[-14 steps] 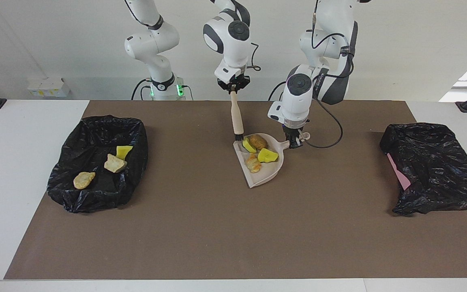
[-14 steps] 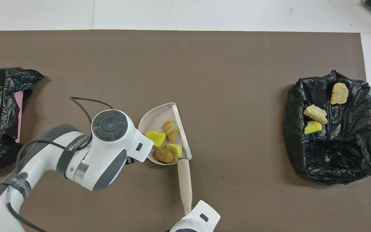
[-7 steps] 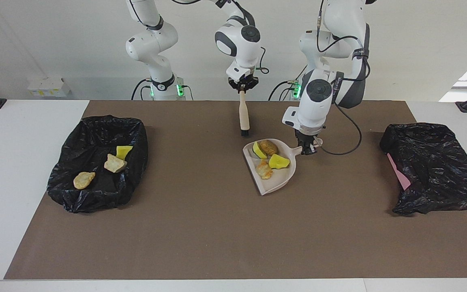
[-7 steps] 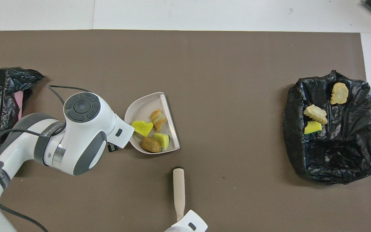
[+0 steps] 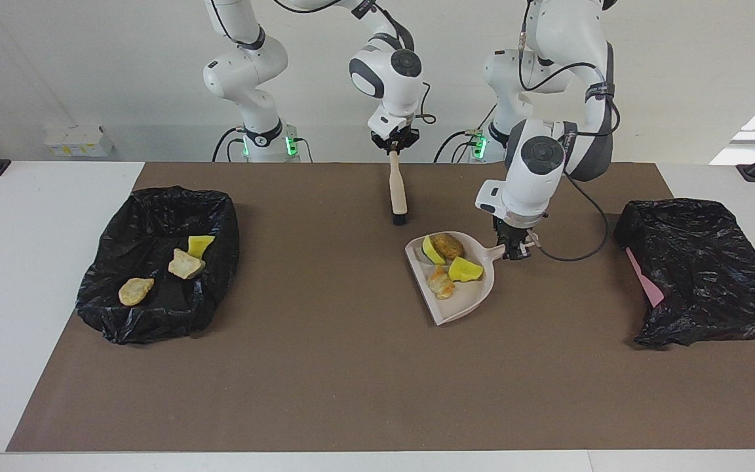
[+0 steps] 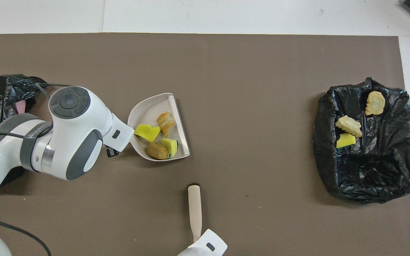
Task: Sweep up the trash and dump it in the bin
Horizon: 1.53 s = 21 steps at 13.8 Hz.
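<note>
Beige plastic marks the brush (image 5: 396, 189), which we find clamped by its handle in the closed fingers of the right gripper (image 5: 393, 147), hanging bristles-down over the mat nearest the robots; that arm appears to wait. Farther out, the left gripper (image 5: 515, 250) is shut on the handle of the dustpan (image 5: 459, 305), which carries four pieces of trash (image 5: 447, 263): two yellow chunks, a brown lump and a croissant-like piece. Three more pieces (image 5: 174, 265) lie in the black-lined bin (image 5: 154, 328) toward the right arm's end; a second black bag (image 5: 705, 275) lies at the left arm's end. We judge the step to be carrying the load for dumping. We advise keeping the pan level with its open lip raised, and tipping only once over a bin.
</note>
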Available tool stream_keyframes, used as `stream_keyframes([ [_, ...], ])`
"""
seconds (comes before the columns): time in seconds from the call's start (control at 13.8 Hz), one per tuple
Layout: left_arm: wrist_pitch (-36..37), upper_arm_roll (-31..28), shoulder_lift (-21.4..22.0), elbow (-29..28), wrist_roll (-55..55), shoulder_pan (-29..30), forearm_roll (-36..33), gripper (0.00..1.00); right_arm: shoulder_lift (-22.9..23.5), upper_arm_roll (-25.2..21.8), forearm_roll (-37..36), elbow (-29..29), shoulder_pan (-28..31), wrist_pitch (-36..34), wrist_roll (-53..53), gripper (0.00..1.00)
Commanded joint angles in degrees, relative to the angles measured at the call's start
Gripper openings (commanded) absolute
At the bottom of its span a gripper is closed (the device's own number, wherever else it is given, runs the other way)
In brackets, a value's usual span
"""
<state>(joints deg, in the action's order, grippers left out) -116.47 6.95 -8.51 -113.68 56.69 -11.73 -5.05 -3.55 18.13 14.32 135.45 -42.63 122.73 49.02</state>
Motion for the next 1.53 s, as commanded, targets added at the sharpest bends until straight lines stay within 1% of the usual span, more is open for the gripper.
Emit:
stream_keyframes([
  [0.0, 6.1, 0.4, -1.2, 7.5, 4.2, 3.5, 2.3, 0.0, -0.1, -0.1, 2.1, -0.1, 0.3, -0.3, -1.7, 0.32],
  [0.07, 7.8, 0.4, -2.0, 9.9, 5.2, 4.6, 2.8, 0.0, -0.1, -0.1, 2.1, -0.3, 0.3, -0.5, -1.6, 0.51],
  [0.22, 12.0, 0.5, -2.6, 15.3, 7.3, 6.3, 2.9, 0.0, -0.1, -0.2, 2.1, -0.6, 0.7, -0.6, -1.3, 0.52],
  [0.36, 14.9, 0.4, -2.6, 18.6, 10.8, 9.1, 4.3, 0.0, -1.0, -0.5, 2.1, -2.2, 2.0, -1.3, -1.9, 0.53],
  [0.51, 19.4, 0.5, -3.5, 22.7, 14.8, 12.2, 4.3, 0.0, -2.2, -0.6, 2.1, -4.7, 6.2, -3.4, -2.5, 0.62],
  [0.65, 22.7, 0.4, -3.9, 25.6, 18.7, 14.8, 4.3, 0.0, -2.9, -0.7, 1.8, -8.5, 11.4, -6.2, -3.3, 0.75],
  [0.73, 23.3, 0.5, -3.9, 25.9, 21.4, 16.5, 4.3, 0.0, -3.0, -0.9, 1.5, -10.5, 14.6, -8.4, -3.7, 0.92],
  [0.8, 24.3, 0.3, -3.8, 26.9, 23.8, 18.1, 4.3, 0.0, -3.0, -0.8, 1.2, -12.7, 19.1, -11.3, -5.1, 1.0],
  [0.95, 25.9, 0.3, -3.9, 29.4, 29.0, 21.9, 4.3, 0.0, -3.0, -0.9, 1.1, -16.4, 24.1, -14.7, -12.8, 1.0],
  [1.09, 27.0, -0.4, -3.8, 29.8, 32.8, 24.7, 3.8, 0.0, -3.7, -1.0, 1.0, -21.3, 30.0, -18.6, -19.3, 1.0],
  [1.24, 28.0, -0.4, -3.7, 30.9, 37.0, 27.8, 2.7, 0.0, -3.4, -0.9, -2.5, -27.8, 35.0, -25.0, -24.2, 1.0],
  [1.31, 28.4, -0.4, -3.8, 31.8, 39.7, 29.2, 1.1, 0.0, -3.0, -0.8, -5.1, -30.7, 37.1, -26.7, -26.1, 1.0],
  [1.45, 28.8, -0.4, -3.8, 32.8, 42.6, 32.2, 0.7, 0.0, -3.0, -1.0, -6.9, -33.6, 40.6, -28.1, -27.0, 1.0],
])
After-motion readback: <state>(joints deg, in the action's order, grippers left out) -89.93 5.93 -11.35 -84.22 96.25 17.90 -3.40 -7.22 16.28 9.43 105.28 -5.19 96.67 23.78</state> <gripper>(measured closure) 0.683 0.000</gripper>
